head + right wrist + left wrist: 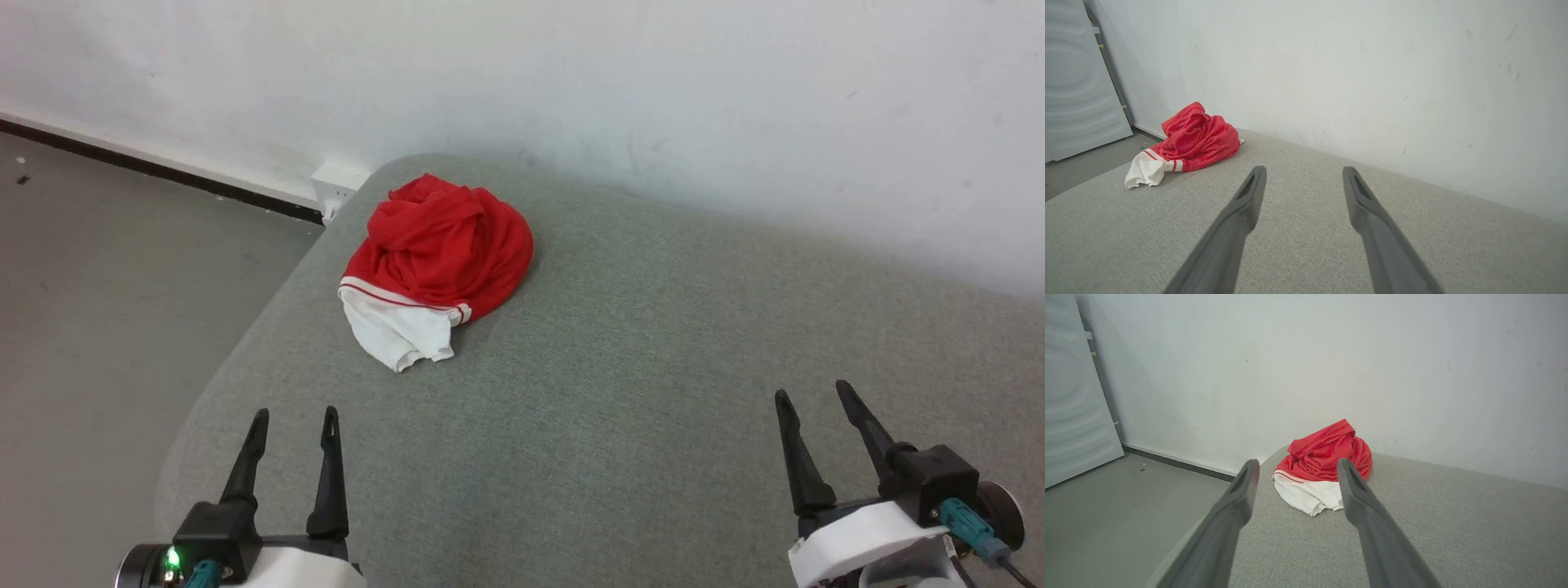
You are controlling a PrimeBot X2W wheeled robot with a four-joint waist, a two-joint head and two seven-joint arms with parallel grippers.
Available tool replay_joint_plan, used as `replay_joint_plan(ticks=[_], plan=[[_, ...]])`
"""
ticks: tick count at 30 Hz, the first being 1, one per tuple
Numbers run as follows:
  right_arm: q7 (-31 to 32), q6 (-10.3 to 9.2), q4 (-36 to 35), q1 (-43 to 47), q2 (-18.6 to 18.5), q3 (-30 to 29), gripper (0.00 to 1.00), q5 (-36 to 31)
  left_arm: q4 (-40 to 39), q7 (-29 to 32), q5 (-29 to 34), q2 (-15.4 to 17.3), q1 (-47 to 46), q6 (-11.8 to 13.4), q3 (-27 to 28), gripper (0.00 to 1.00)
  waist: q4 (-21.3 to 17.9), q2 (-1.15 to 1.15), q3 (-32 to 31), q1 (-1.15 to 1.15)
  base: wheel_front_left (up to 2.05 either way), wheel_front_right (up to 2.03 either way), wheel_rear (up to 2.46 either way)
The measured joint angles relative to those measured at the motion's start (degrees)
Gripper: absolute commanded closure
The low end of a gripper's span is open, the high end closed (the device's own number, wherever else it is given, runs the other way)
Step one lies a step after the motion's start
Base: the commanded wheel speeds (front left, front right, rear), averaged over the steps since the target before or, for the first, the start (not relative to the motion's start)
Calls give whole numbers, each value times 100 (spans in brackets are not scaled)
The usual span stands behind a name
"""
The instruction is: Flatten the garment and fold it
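Observation:
The garment [437, 253] lies crumpled in a red heap near the far left corner of the grey cushioned surface [620, 392], a white sleeve with red trim spilling toward me. From the left wrist the garment [1323, 465] sits straight ahead between the fingers; from the right wrist the garment [1188, 143] lies off to the left. My left gripper [295, 415] stands open and empty at the near left, well short of the heap. My right gripper [812, 392] stands open and empty at the near right, far from it. Any lettering is hidden in the folds.
A white wall [653, 98] runs close behind the surface. The surface's rounded left edge [245, 343] drops to a grey floor [106, 286]. A white socket box [336, 186] sits at the wall's foot. A pale panel [1073, 396] leans at the left.

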Motion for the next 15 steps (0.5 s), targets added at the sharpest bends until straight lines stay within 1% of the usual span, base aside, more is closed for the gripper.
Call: replay_joint_plan(ticks=[15], plan=[[-170,0,136,55,1,34,0,48,-24,-179,-42,0,94,-2,22,0,203,0,-48,0,0,0,0]])
